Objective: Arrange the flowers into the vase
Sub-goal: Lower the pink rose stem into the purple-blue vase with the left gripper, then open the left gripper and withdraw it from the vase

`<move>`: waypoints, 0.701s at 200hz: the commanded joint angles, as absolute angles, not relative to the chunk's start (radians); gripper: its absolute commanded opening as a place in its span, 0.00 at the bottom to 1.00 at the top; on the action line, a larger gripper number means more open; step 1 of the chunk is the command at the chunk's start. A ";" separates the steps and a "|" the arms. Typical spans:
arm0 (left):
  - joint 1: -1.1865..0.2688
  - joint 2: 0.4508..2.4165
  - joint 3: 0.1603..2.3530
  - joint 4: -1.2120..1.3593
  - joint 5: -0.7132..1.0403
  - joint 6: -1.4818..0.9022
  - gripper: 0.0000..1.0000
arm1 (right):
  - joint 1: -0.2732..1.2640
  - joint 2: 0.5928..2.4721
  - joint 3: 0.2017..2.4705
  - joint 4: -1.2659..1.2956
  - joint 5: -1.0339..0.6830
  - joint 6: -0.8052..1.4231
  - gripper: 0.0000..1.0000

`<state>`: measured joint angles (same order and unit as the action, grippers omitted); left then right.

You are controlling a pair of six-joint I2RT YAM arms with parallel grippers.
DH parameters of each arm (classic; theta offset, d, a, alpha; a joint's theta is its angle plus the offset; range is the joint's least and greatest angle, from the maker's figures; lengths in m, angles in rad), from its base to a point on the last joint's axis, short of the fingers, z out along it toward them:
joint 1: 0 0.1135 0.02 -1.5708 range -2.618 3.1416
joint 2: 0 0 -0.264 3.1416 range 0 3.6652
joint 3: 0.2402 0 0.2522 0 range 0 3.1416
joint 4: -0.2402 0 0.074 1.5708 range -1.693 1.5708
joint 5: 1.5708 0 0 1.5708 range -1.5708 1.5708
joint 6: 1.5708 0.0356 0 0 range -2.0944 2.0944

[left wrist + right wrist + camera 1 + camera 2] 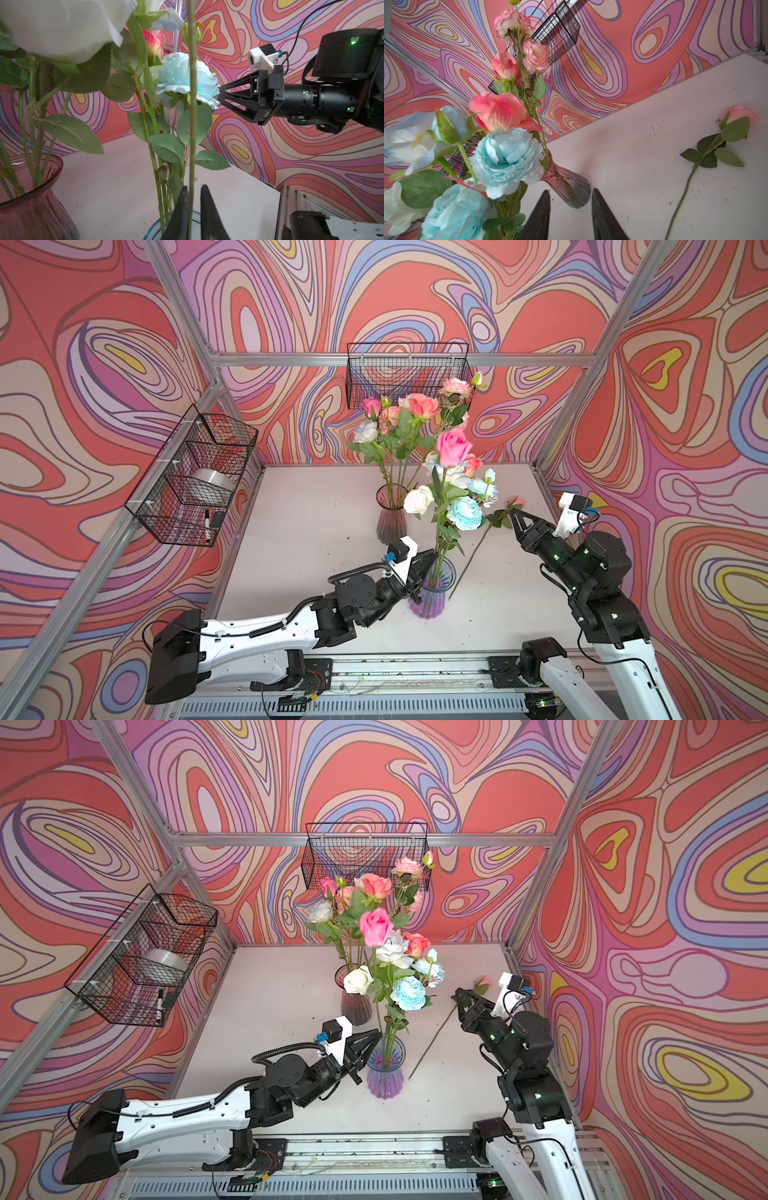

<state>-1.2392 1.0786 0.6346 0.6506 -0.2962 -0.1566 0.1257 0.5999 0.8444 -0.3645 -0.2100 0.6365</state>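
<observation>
Aluminium rail (415,672) along near edge of counter (311,572), carrying bases of left arm (257,635) and right arm (602,572). Purple ribbed vase (432,597) near centre, upright, holding a bunch of flowers (464,512): pale blue, white and coral heads, plus one tall pink rose (453,446). Left jaws at rim of that vase, parted a little around one thin green stem (192,104), stem against one finger with a gap to the opposite one; released, not clenched. Plum vase (390,522) farther back, just left of the bunch, upright, holding pink, coral and white heads. Single coral rose (516,502) flat on counter at right, head far, stem running near-left toward the purple vase, outside both vases. Right jaws high up beside the pale blue flowers of the bunch, spread, nothing between them in right wrist view. Wire basket (407,373) on far wall. Second wire basket (195,481) on left wall, containing tape roll (212,485) and marker (206,524).
</observation>
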 commanded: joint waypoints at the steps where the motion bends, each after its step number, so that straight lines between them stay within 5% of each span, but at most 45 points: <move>1: -1.241 1.045 0.637 0.615 -0.309 -0.175 0.19 | 0.125 0.604 0.827 -0.355 -0.215 0.628 0.34; 74: -1.241 1.026 0.667 0.519 -0.307 -0.201 0.26 | 0.125 0.607 0.826 -0.354 -0.214 0.619 0.34; 140: -1.241 0.943 0.710 0.282 -0.342 -0.257 0.56 | 0.124 0.638 0.847 -0.371 -0.211 0.638 0.35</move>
